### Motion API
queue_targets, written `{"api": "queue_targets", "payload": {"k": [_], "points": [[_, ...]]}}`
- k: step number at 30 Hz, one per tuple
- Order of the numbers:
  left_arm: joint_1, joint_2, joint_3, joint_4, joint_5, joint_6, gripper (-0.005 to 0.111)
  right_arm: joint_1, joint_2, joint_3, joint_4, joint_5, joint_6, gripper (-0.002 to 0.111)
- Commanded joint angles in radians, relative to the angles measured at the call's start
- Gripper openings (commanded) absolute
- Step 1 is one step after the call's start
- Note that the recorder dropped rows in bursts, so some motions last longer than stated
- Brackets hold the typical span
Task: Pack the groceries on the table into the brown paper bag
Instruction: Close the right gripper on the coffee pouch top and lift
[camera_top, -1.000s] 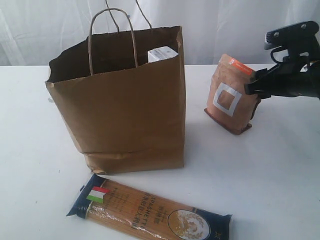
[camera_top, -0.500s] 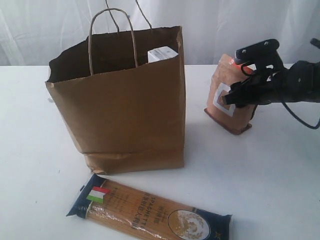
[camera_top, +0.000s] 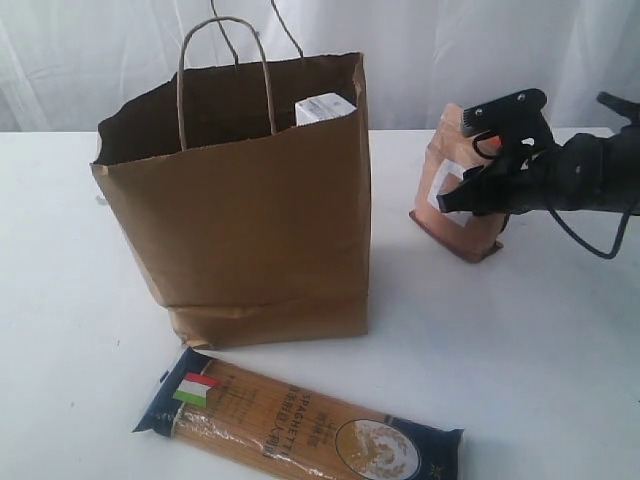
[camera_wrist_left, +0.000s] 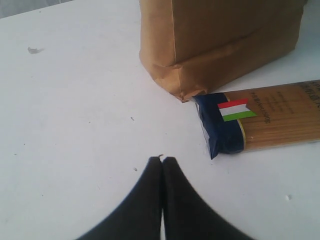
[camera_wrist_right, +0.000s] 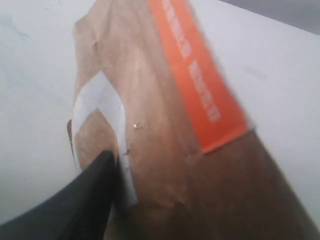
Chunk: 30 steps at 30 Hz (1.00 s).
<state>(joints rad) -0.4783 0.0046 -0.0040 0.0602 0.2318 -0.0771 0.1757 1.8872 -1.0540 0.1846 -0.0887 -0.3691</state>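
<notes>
- The brown paper bag (camera_top: 250, 230) stands upright and open on the white surface (camera_top: 540, 350), just where it stood a second ago.
- A white carton (camera_top: 325, 107) sits inside the bag at its right front corner, with its top showing above the rim. It has not moved.
- The long spaghetti packet (camera_top: 300, 425) lies flat in front of the bag's base, just clear of it and unmoved. In the left wrist view its dark end (camera_wrist_left: 220, 130) lies close to the bag's folded corner (camera_wrist_left: 185, 90).
- The brown pouch (camera_top: 462, 235) stands to the right of the bag, apart from it. Against the earlier frames its base has shifted slightly and it leans a little differently.
- A second ago the right claw (camera_top: 455, 160) was at the pouch's far edge. It has since come towards the bag and now straddles the pouch, one finger across the front and one behind.
- In the right wrist view a black finger (camera_wrist_right: 95, 195) presses on the pouch's white frame below the orange strip (camera_wrist_right: 200, 85). The other finger is hidden, so we cannot tell whether the grip has closed.
- The left claw (camera_wrist_left: 162, 161) is closed on nothing, its fingers pressed together. It hovers over bare surface off the bag's front left corner.
</notes>
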Motion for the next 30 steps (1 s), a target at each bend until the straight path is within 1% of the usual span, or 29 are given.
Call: {"api": "queue_targets", "payload": {"k": [1, 3, 7, 15, 20, 24, 27, 30], "points": [[0.002, -0.005, 0.004, 0.002, 0.003, 0.003, 0.0, 0.015, -0.045, 0.005, -0.002, 0.069, -0.008, 0.0], [0.002, -0.005, 0.004, 0.002, 0.003, 0.003, 0.0, 0.018, -0.097, 0.005, -0.002, 0.089, -0.008, 0.0], [0.002, -0.005, 0.004, 0.002, 0.003, 0.003, 0.0, 0.036, -0.236, 0.005, 0.0, 0.184, -0.008, 0.0], [0.002, -0.005, 0.004, 0.002, 0.003, 0.003, 0.0, 0.119, -0.517, 0.005, -0.002, 0.395, -0.029, 0.0], [0.002, -0.005, 0.004, 0.002, 0.003, 0.003, 0.0, 0.153, -0.695, 0.005, -0.002, 0.475, -0.028, 0.0], [0.002, -0.005, 0.004, 0.002, 0.003, 0.003, 0.0, 0.156, -0.809, 0.001, -0.002, 0.488, -0.028, 0.0], [0.002, -0.005, 0.004, 0.002, 0.003, 0.003, 0.0, 0.166, -0.871, -0.039, -0.002, 0.501, -0.028, 0.0], [0.002, -0.005, 0.004, 0.002, 0.001, 0.002, 0.0, 0.215, -0.876, -0.134, -0.002, 0.562, -0.028, 0.0]]}}
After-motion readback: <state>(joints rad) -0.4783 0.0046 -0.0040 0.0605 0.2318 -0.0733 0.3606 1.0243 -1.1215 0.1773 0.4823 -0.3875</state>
